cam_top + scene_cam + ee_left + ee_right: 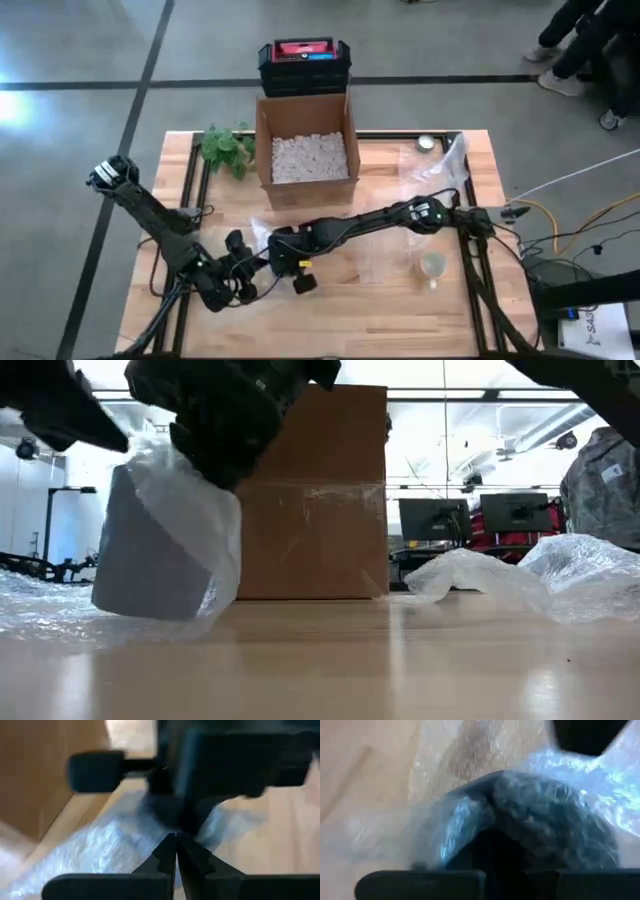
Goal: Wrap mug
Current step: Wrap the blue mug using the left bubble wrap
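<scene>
A grey mug (pixel 150 565) stands tilted on the table, draped in clear bubble wrap (pixel 195 510). In the right wrist view the wrapped mug (pixel 545 820) fills the picture. My right gripper (pixel 220 430) sits right on top of the mug and is shut on its upper part. My left gripper (pixel 176 842) is just left of the mug, shut, with bubble wrap at its fingertips. In the high view both grippers (pixel 240 272) (pixel 288 258) meet at the table's near middle and hide the mug. My left gripper pinches the bubble wrap (pixel 150 837) between its two shut fingertips, beside the mug's upper left; one layer or several, I cannot tell. The wrap runs up from the mug to the fingers (pixel 130 455). My right gripper grips the mug's top (pixel 190 475) from above through the wrap; gripper and wrap hide the exact place. The mug leans, its lower edge (pixel 150 610) on the table.
A cardboard box (pixel 305 150) of white packing peanuts stands behind the mug, with a black and red case (pixel 303 60) beyond it. A green plant (pixel 225 148) is at the far left. Loose bubble wrap (pixel 520 575) lies at the right, near a small round object (pixel 432 265).
</scene>
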Controlling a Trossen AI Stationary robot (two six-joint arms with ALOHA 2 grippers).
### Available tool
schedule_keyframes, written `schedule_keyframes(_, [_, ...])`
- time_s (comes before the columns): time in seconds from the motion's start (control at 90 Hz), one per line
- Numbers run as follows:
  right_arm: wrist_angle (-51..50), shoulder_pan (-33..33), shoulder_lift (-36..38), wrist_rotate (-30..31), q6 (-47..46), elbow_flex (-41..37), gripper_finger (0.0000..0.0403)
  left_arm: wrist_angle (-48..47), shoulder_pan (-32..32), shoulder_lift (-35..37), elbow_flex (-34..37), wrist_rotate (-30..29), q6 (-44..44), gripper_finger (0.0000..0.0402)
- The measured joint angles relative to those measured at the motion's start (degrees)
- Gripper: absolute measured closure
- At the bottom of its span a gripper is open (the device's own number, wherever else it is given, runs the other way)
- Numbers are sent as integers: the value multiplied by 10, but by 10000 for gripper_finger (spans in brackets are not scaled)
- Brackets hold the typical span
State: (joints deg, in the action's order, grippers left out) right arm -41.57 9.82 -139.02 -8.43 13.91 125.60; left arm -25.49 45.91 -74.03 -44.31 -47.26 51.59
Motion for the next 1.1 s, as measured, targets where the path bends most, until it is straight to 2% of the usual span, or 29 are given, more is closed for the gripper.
schedule_keyframes(0.1, [3, 0, 0, -1, -1, 0, 401, 9, 0, -21, 18, -2, 16, 402])
schedule_keyframes(0.3, [3, 0, 1, -3, -4, 1, 401, 89, -5, -57, 45, -10, 27, 402])
schedule_keyframes(0.556, [-11, 2, 21, -4, -13, 16, 401, 90, -5, -60, 46, -7, 25, 402])
schedule_keyframes(0.711, [-73, -1, 46, -5, 5, 45, 401, 90, -5, -61, 46, -4, 23, 402])
schedule_keyframes(0.856, [-54, -13, 49, 15, 2, 57, 401, 93, -5, -60, 46, -2, 23, 402])
schedule_keyframes(0.933, [-13, -19, 34, 6, 1, 52, 401, 93, -5, -61, 46, -1, 23, 402])
schedule_keyframes(1.1, [-11, -12, -19, -13, -4, 46, 401, 93, -5, -56, 47, 4, 16, 402])
